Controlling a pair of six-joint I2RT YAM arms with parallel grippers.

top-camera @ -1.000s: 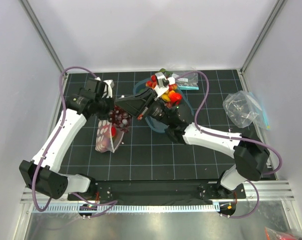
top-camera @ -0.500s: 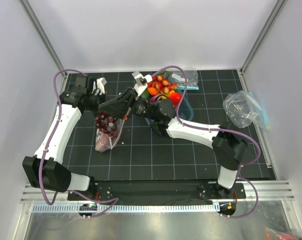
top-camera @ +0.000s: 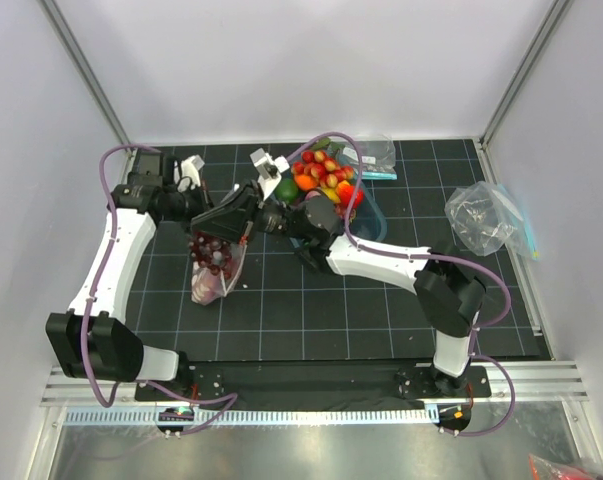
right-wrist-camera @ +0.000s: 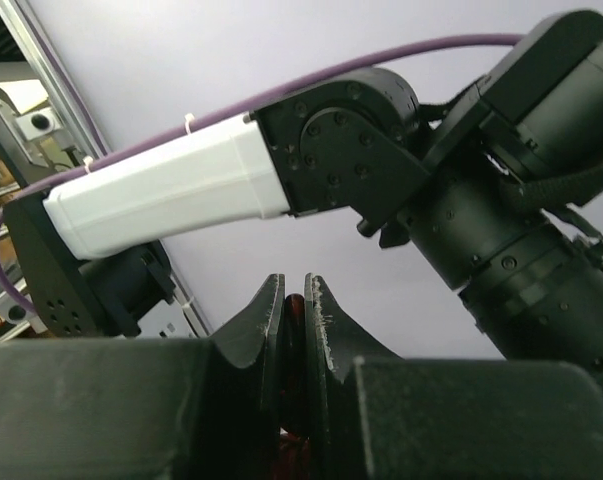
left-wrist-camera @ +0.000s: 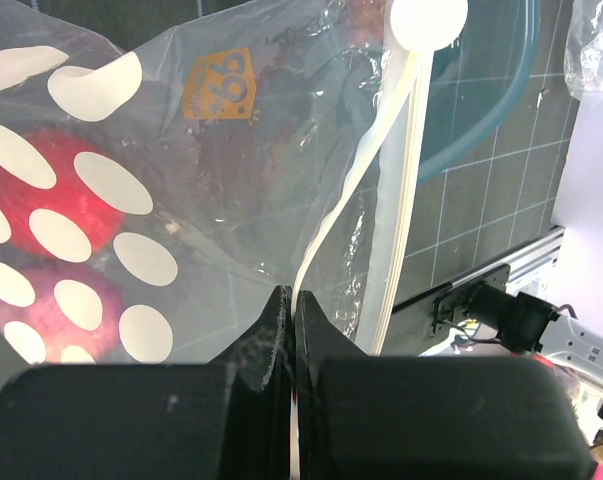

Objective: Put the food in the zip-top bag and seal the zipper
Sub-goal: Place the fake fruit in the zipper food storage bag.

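Note:
The white-dotted zip-top bag (top-camera: 211,285) stands at the left of the mat, mouth up. My left gripper (top-camera: 194,199) is shut on its mouth edge, pinching one lip of the white zipper (left-wrist-camera: 396,180) between its fingertips (left-wrist-camera: 293,300). Inside the bag lie the red tomato (left-wrist-camera: 41,215) and the purple-pink onion (left-wrist-camera: 51,305). My right gripper (top-camera: 207,228) reaches across from the right and is shut on the dark purple grape bunch (top-camera: 213,252), which hangs at the bag's mouth. A dark red piece of the bunch (right-wrist-camera: 294,305) shows between the right fingers.
The blue tray (top-camera: 369,215) with several toy fruits sits behind my right arm at the middle back. A plain clear bag (top-camera: 481,215) lies at the right edge, another one (top-camera: 376,152) at the back. The left wall stands close to my left arm.
My right gripper has carried the grape bunch left and down onto the bag's mouth. My left gripper has stayed nearly in place while holding the bag's edge.

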